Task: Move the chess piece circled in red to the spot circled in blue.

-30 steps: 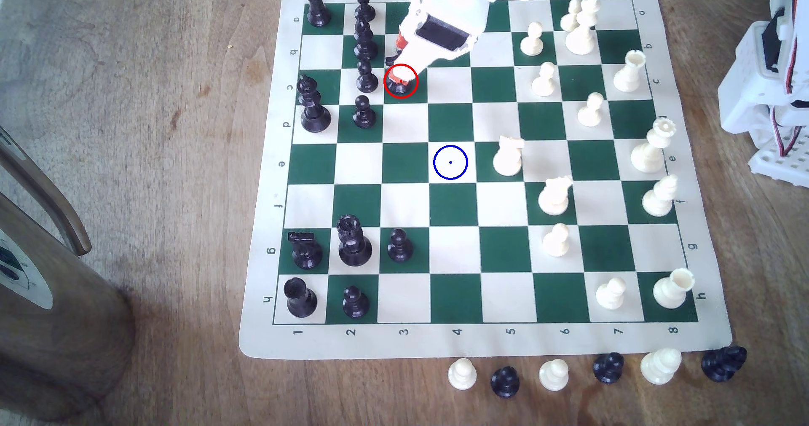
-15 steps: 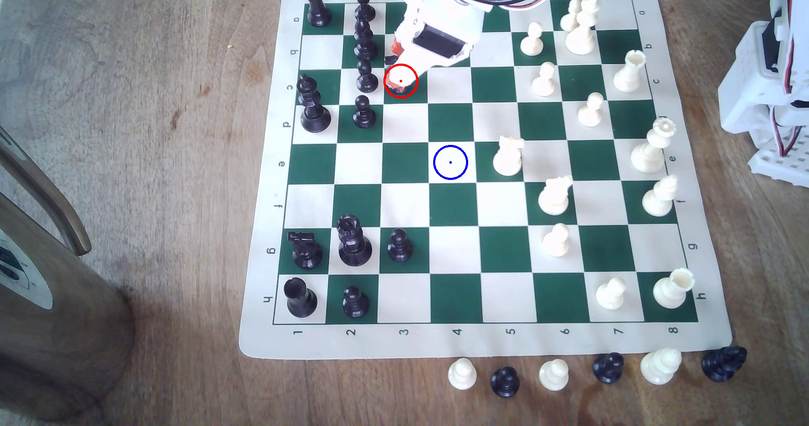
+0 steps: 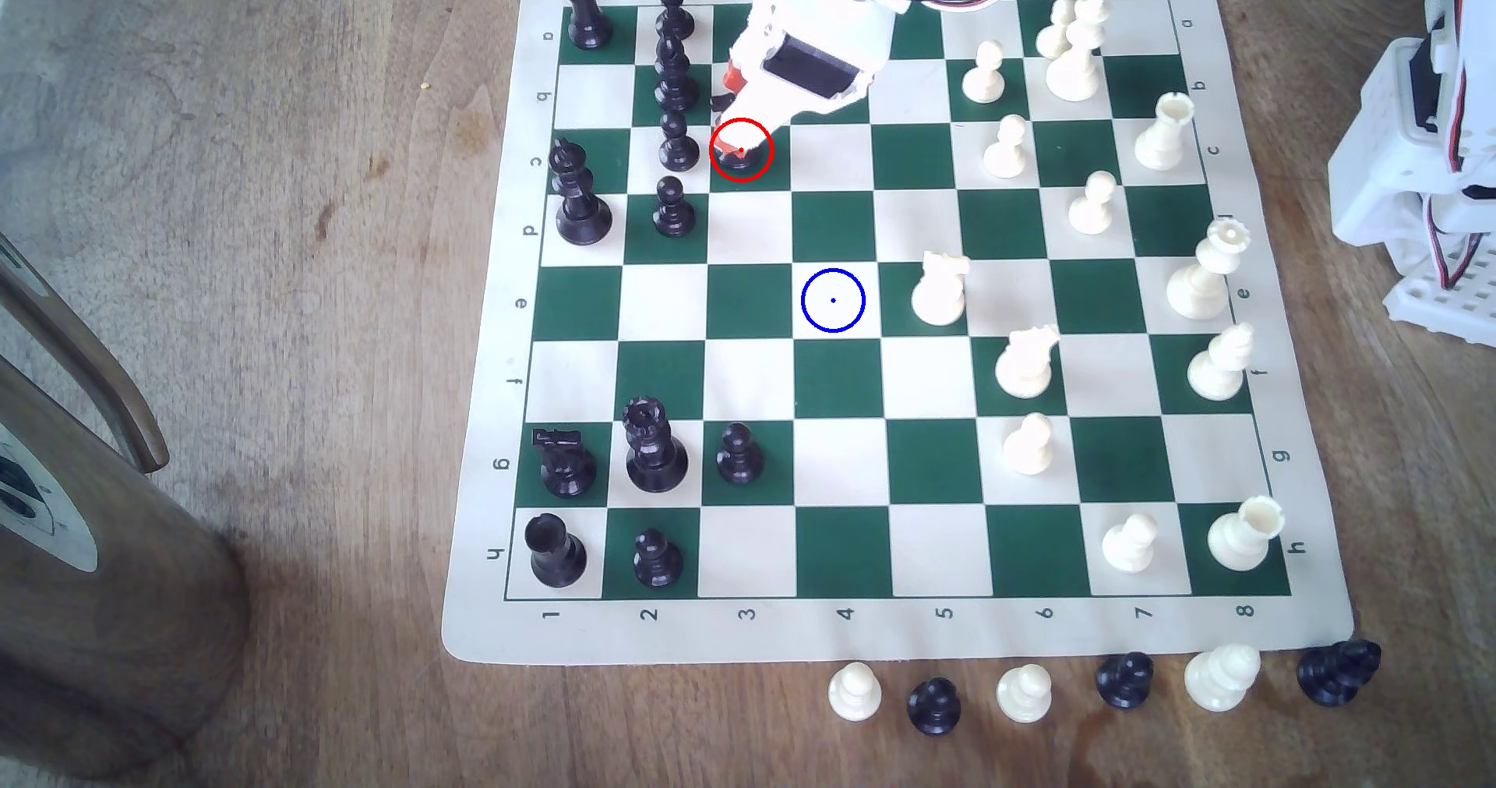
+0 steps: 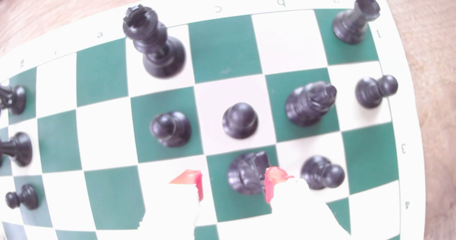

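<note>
Now | end effector (image 4: 233,184) open around black knight (image 4: 245,173) | blue-ringed square (image 3: 833,300): one

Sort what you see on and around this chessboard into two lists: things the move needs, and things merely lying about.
Needed:
- black knight inside the red ring
- blue-ringed square, unoccupied
- tool, open around the knight

Lying about:
- black pawn beside the knight
- white knight beside the blue ring
- captured pieces off the board's edge
- metal cylinder
</note>
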You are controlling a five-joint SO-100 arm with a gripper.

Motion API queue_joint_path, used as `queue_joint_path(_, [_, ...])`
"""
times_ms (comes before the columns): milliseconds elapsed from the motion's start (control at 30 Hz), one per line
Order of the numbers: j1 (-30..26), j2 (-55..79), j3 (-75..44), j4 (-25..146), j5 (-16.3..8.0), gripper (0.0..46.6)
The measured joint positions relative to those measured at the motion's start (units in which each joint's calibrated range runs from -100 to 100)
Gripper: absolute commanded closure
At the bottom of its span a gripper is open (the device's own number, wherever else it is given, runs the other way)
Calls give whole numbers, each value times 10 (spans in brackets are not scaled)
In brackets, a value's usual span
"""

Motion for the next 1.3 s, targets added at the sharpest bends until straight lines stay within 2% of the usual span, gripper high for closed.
queue_joint_path(367, [-18, -40, 2, 12, 0, 331])
queue_joint_path(867, [13, -34, 3, -2, 3, 334])
queue_joint_path(1300, [13, -3, 69, -70, 4, 338])
